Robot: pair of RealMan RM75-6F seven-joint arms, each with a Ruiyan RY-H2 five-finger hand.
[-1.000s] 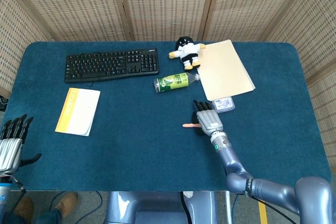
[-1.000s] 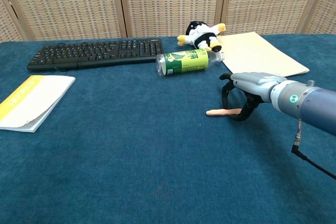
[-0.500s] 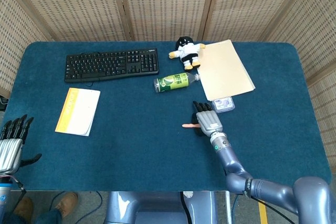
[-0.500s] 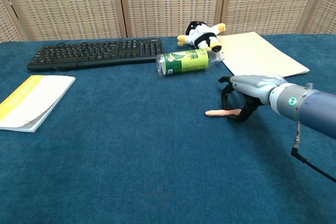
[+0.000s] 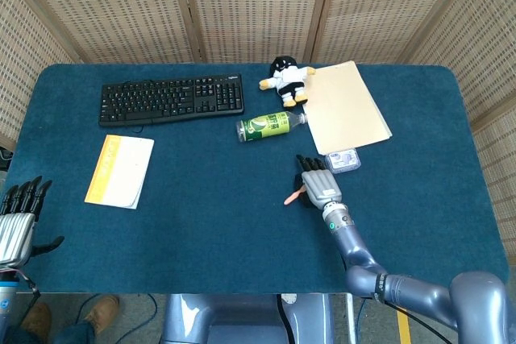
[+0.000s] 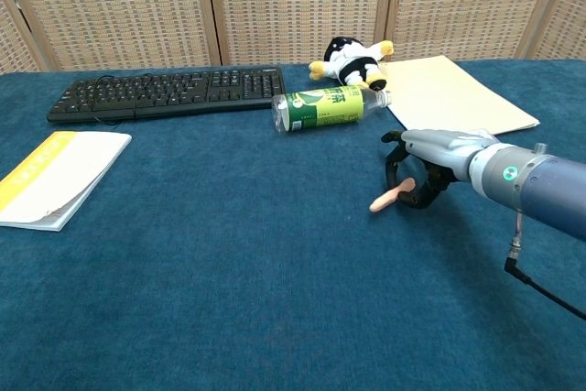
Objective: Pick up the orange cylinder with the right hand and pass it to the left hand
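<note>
A: Right hand (image 6: pixel 430 164) position?

B: Mid-table, right of centre, palm down, fingers curled over one end of the orange cylinder (image 6: pixel 390 197). The cylinder is pinched there and tilted, its free end pointing left and toward the near edge. In the head view the same hand (image 5: pixel 317 184) covers the cylinder's (image 5: pixel 292 196) right end.

A: Neighbours?

B: Small clear packet (image 5: pixel 345 159) just beyond the hand, to its right. Green bottle (image 6: pixel 325 107) lies on its side further back. Manila folder (image 5: pixel 347 107) and plush toy (image 5: pixel 284 78) toward the far edge.

A: Left hand?

B: Left hand (image 5: pixel 18 220) is at the table's near-left corner, over the cloth, fingers straight, slightly apart, holding nothing. Not seen in the chest view.

A: Open room?

B: Bare blue tablecloth (image 5: pixel 210 231) runs between the two hands along the near edge. The yellow booklet (image 5: pixel 120 171) and keyboard (image 5: pixel 172 99) sit further back on the left, well apart from the cylinder.
</note>
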